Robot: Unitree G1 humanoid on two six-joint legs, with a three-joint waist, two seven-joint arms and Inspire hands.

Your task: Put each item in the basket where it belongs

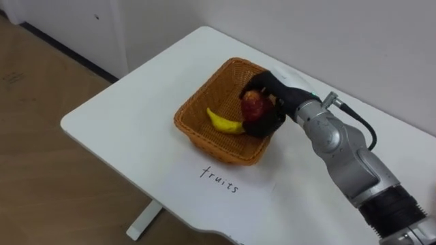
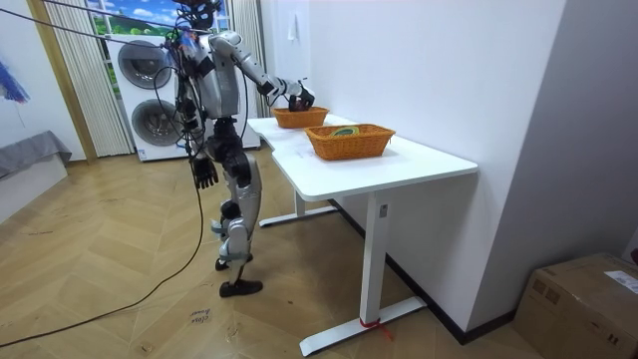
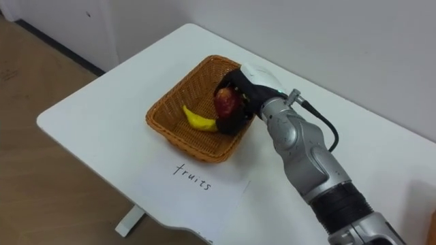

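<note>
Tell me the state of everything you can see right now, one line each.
Right hand, shut on the apple, at the fruit basket.
Apple, held, not yet released.
Banana, lying in the fruit basket.
Fruit basket, upright on the table.
Second basket, upright on the table.
Left hand, hanging at the robot's side.
</note>
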